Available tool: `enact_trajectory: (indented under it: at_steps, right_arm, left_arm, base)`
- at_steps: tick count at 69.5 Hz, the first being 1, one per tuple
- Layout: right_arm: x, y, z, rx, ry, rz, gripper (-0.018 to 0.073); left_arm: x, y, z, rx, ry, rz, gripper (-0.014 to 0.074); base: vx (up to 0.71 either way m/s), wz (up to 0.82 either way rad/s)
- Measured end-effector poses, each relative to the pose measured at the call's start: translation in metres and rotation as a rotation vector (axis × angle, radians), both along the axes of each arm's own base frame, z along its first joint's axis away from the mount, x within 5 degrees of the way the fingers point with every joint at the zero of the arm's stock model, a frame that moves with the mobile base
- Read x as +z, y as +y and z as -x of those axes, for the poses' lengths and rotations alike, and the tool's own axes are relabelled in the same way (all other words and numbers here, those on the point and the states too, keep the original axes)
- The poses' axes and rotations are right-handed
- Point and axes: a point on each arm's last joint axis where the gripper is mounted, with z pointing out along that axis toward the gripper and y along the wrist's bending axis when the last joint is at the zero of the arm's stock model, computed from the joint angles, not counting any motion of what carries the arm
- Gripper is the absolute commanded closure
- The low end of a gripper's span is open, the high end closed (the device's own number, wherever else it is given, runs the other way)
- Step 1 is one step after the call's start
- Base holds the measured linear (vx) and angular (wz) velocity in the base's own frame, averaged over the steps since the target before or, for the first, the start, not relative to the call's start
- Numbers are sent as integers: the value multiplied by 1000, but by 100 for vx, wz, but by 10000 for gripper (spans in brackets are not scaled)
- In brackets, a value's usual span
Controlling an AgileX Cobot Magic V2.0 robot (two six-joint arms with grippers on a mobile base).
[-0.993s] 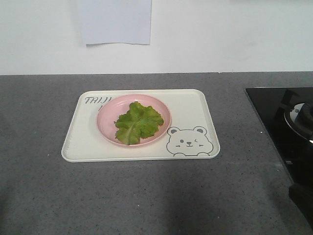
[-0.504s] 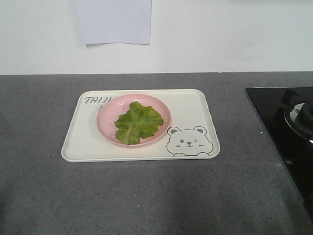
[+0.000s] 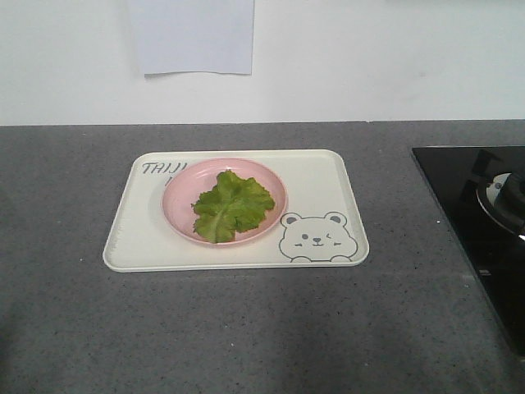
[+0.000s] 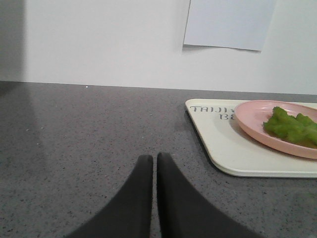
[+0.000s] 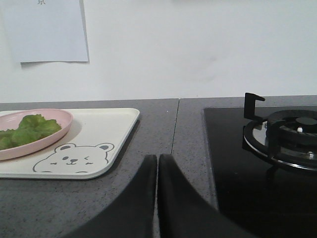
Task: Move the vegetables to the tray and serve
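The vegetables (image 3: 230,205), crinkly green lettuce with a pale rib, lie on a round pink plate (image 3: 180,197). That plate stands on the cream-white tray (image 3: 316,185) with a bear face, in the middle of the grey counter. The left wrist view shows my left gripper (image 4: 154,157) shut and empty, low over the counter left of the tray (image 4: 223,148), with the vegetables (image 4: 292,126) at the right edge. In the right wrist view my right gripper (image 5: 157,157) is shut and empty, over the counter right of the tray (image 5: 111,129). Neither gripper shows in the front view.
A black gas hob (image 3: 484,205) with a burner ring (image 5: 287,139) fills the counter's right side. A white wall with a taped sheet of paper (image 3: 193,37) runs behind the counter.
A dark shape at the front view's lower right edge has drawn out of frame. The tray, plate and vegetables have not moved.
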Motion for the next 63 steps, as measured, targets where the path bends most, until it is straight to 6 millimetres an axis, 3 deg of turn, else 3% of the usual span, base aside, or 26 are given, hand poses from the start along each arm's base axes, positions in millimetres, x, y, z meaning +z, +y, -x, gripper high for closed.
enact_trajectory:
  at_steps: [63]
  right_arm:
    - [1, 0, 0, -1, -7, -2, 562]
  left_arm:
    - [0, 0, 0, 0, 0, 0, 602]
  base:
    - [0, 0]
